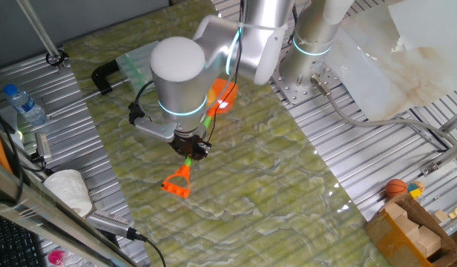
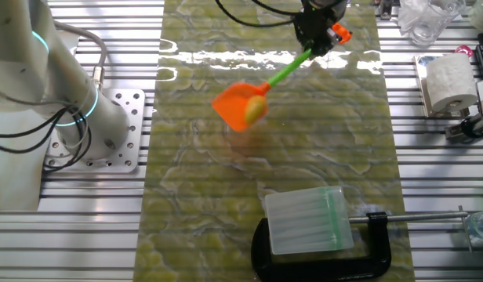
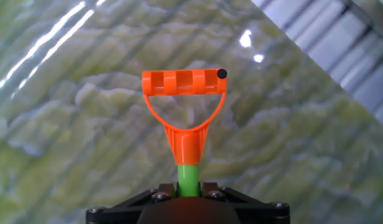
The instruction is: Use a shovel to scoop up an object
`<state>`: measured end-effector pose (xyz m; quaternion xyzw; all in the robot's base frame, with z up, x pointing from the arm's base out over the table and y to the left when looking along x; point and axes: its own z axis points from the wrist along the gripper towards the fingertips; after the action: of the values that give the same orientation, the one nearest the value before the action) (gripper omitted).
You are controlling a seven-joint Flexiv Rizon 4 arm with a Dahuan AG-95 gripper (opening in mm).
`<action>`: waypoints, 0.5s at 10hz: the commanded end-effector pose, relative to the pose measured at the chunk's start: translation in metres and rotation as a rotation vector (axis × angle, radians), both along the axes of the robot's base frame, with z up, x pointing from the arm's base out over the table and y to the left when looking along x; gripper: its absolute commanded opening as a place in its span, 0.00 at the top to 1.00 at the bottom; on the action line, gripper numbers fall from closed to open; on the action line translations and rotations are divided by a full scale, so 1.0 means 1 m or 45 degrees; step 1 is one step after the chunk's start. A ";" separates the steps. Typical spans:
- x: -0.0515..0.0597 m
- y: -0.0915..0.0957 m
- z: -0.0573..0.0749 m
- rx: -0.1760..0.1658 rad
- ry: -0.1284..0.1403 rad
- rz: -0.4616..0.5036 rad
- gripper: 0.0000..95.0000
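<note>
Gripper (image 2: 316, 35) with jaws closed on the thin green shaft of the toy shovel (image 2: 261, 90), near its orange D-handle (image 3: 184, 84). The orange blade (image 2: 235, 106) hangs tilted above the marbled mat (image 2: 320, 157), carrying the yellow lemon-like object (image 2: 256, 108). Judged light, rigid plastic; the smooth oval load may roll off if the blade tips.

Orange-bladed, green-shafted shovel (image 2: 249, 100) bears a seemingly yellow-orange object (image 2: 257, 108) on the green-veined marbled table (image 2: 304, 157).
</note>
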<state>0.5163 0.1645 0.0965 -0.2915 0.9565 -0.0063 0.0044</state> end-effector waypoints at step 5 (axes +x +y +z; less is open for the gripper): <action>-0.008 0.004 0.006 -0.003 0.008 -0.379 1.00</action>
<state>0.5090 0.1678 0.1019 -0.1645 0.9863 -0.0081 0.0001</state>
